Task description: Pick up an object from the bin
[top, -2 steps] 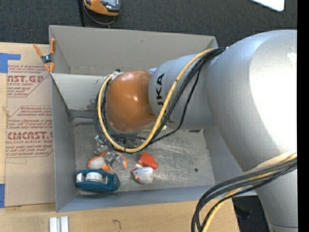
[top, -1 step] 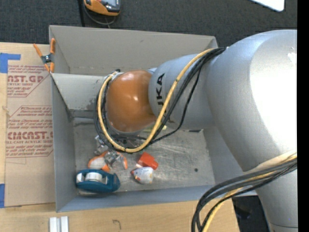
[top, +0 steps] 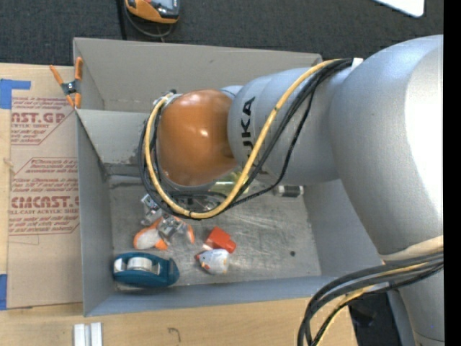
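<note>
From where I stand, the arm (top: 346,121) leans into the grey bin (top: 92,215) with its orange cover (top: 191,139) low over the floor. The gripper (top: 164,223) pokes out beneath that cover, just past the blue tape dispenser (top: 144,269) on the side toward the back wall. The cover and the looped cables (top: 155,186) hide most of it, so I cannot tell whether it is open or closed. I see nothing plainly held in it.

I take this to be the descent-and-grasp step, with no lift begun. The thing nearest the gripper is a small orange-and-white piece (top: 149,239), lying between the gripper and the dispenser and just beside both. Whether the metal touches it I cannot tell. It looks little and irregular, pale with orange patches, and sits low on the bin floor. My guess is that it is light and an awkward shape to pinch.

To the arm's side of the dispenser lie a red-orange block (top: 220,239) and, near it, a white crumpled lump (top: 213,262). Both are apart from the gripper.

As I judge it, the next move calls for the gripper to settle squarely around the orange-and-white piece and close firmly on it. Then it should rise straight up. That way it would not nudge the dispenser beside it or drag the cables through the loose things.
</note>
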You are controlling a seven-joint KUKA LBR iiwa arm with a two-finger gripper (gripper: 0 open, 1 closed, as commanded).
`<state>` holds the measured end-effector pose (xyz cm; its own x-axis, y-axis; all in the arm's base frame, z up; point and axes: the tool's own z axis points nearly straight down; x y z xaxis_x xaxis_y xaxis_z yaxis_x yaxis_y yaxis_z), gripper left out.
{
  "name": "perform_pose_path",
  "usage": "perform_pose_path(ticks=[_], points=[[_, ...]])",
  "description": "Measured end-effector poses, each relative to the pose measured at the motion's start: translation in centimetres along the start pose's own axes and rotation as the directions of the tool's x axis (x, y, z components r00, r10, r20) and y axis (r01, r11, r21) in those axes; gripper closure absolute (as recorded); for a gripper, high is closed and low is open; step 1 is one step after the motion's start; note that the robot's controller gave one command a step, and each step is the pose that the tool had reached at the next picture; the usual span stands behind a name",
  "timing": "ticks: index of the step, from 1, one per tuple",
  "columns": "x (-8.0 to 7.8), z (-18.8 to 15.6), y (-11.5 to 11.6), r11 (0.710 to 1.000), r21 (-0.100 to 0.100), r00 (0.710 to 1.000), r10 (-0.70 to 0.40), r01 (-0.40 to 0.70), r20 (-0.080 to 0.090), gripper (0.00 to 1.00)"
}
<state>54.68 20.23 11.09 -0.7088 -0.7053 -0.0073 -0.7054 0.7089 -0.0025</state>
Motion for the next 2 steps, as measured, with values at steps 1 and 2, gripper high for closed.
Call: perform_pose_path(ticks=[1, 2], points=[[0.8, -4.0, 0.5, 1.0, -0.008, 0.999, -0.03, 0.03, -0.012, 1.0], [-0.2, -8.8, -0.7, 1.0, -0.002, 1.0, 0.014, -0.014, -0.004, 1.0]])
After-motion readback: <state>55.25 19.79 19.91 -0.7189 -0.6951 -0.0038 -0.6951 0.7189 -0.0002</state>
